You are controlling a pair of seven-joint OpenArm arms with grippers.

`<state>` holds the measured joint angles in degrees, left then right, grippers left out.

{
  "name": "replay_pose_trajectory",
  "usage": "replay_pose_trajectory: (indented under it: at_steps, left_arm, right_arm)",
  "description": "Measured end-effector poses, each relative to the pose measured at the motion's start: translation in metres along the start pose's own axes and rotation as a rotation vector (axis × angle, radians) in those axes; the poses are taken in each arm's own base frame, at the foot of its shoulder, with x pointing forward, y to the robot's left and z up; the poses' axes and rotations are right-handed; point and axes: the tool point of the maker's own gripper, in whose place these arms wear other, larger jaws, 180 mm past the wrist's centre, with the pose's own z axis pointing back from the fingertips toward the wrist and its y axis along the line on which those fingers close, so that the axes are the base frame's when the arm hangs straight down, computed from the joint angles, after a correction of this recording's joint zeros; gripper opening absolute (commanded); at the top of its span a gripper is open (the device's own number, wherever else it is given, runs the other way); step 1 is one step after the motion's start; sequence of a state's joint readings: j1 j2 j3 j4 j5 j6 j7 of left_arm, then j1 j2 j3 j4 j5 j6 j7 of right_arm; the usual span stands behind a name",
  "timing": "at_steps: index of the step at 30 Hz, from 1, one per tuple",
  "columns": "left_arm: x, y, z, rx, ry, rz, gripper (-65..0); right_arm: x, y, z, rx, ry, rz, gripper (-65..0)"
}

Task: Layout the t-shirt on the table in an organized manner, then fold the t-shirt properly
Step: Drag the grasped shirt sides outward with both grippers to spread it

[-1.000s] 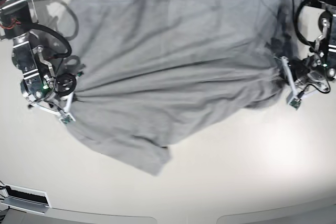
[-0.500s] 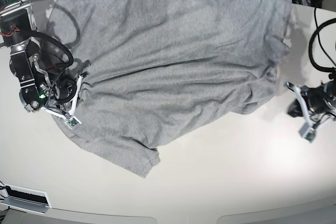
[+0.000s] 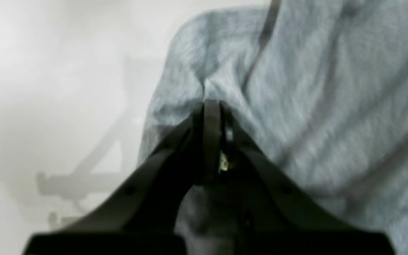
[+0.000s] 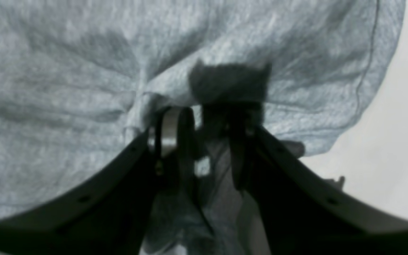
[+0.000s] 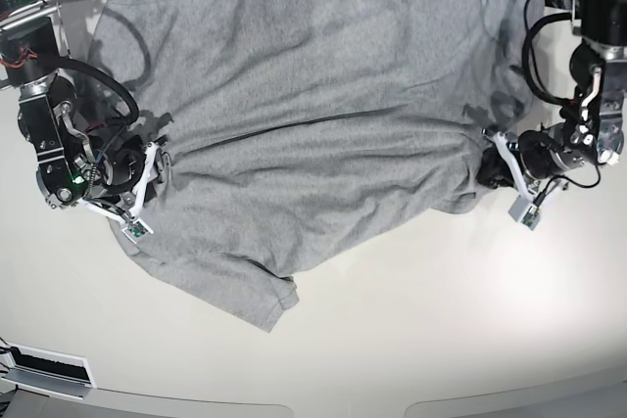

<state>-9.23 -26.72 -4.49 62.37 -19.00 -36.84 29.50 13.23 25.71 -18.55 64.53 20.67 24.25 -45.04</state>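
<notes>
The right pincer, at nine o'clock, is now standing parted on the t-shirt after clenching it a moment ago. The shirt is lying plain-side up across the table, settled flatter. At three o'clock, the left pincer is clenched, having returned to the hem; spreading looks unfinished.

Two robot arms of bare silver metal and black parts, each looped with thick black cable. The right arm shows small green lights and red wiring near its upper joint. The left arm has a black cylindrical upper section. Each ends in white brackets, a small green circuit board and black tapered fingers with small screw holes.
</notes>
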Motion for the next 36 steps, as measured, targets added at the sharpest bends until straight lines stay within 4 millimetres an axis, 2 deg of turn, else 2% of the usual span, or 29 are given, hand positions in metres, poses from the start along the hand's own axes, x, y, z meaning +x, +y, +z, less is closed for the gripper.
replay_pose_trajectory:
  at_steps: [4, 7, 9, 17, 21, 23, 27, 29, 32, 34, 36]
  left_arm:
    - [0.010, 0.008, -0.006, 0.016, -0.019, 0.009, -65.0]
    - [0.009, 0.011, -0.007, 0.020, -0.013, 0.017, -65.0]
    - [0.009, 0.012, -0.008, 0.021, -0.011, 0.017, -65.0]
    - [0.010, 0.004, -0.014, 0.010, -0.014, 0.016, -65.0]
    - [0.011, -0.002, -0.018, 0.006, -0.020, 0.003, -65.0]
    - [0.006, 0.004, -0.021, 0.053, 0.007, -0.006, -65.0]
    - [-0.009, 0.012, -0.024, 0.087, -0.011, 0.029, -65.0]
    - [-0.018, 0.015, -0.027, 0.083, -0.027, 0.055, -65.0]
    - [-0.028, 0.019, -0.027, 0.076, -0.042, 0.103, -65.0]
    - [-0.029, 0.021, -0.026, 0.078, -0.049, 0.113, -65.0]
    - [-0.031, 0.026, -0.023, 0.087, -0.029, 0.104, -65.0]
  right_arm:
    - [0.008, 0.035, 0.003, 0.192, -0.051, 0.063, -44.2]
    - [0.022, 0.060, 0.011, 0.309, -0.117, 0.096, -44.2]
    - [0.028, 0.068, 0.009, 0.322, -0.130, 0.100, -44.2]
    - [0.038, 0.080, 0.004, 0.317, -0.133, 0.087, -44.2]
    - [0.060, 0.075, 0.015, 0.285, -0.165, 0.115, -44.2]
    - [0.065, 0.062, 0.016, 0.221, -0.152, 0.129, -44.2]
    - [0.045, 0.038, 0.007, 0.074, -0.069, 0.128, -44.2]
    - [0.030, 0.034, 0.003, 0.039, -0.029, 0.132, -44.2]
    - [0.021, 0.031, 0.000, 0.014, -0.034, 0.120, -44.7]
    - [0.013, 0.031, -0.001, 0.014, -0.032, 0.119, -52.9]
    - [0.005, 0.033, -0.002, 0.024, -0.022, 0.125, -65.0]
